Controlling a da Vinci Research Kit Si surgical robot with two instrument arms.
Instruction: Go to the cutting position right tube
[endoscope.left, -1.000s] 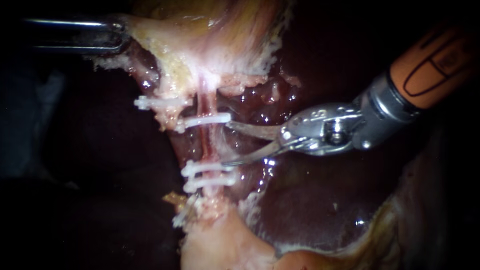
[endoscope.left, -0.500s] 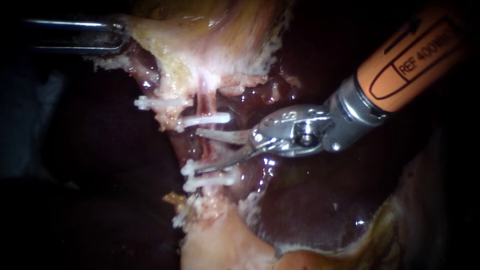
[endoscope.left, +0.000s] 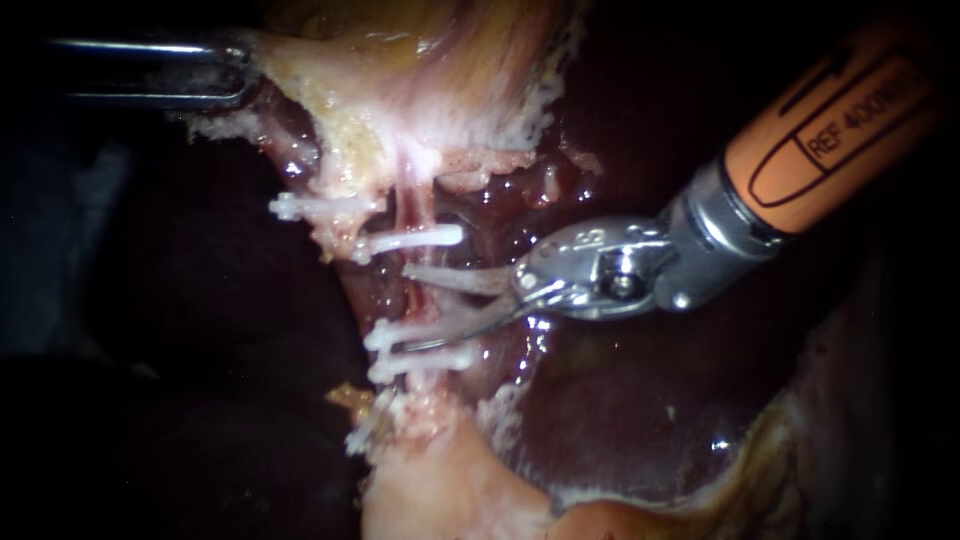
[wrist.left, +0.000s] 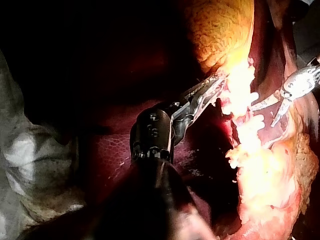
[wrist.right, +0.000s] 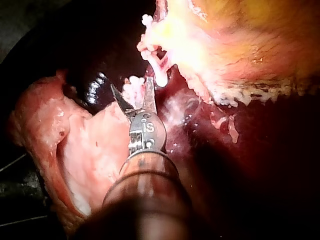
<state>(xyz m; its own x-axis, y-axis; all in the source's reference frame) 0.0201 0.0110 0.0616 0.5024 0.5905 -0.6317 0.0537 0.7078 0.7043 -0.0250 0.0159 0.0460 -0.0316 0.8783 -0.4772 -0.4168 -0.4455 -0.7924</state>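
White clips (endoscope.left: 410, 240) bracket the right tube (endoscope.left: 410, 208). The right instrument (endoscope.left: 403, 308) has its jaws apart, in front of the bare stretch between the clips, probably so that both stumps stay sealed. The left instrument (endoscope.left: 232, 75), jaws clamped on the gallbladder (endoscope.left: 420, 90), tensions the tube.

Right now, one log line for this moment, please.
right tool: jaws open in front of tube | between clips | left tool: holds tissue

1. Right instrument (endoscope.left: 403, 309): orange shaft, black outlined markings, behind the end effector.
2. Silver wrist with one round pivot screw; end effector of two slim curved blades.
3. Left instrument (endoscope.left: 235, 72): dark shaft, slender silver end effector.
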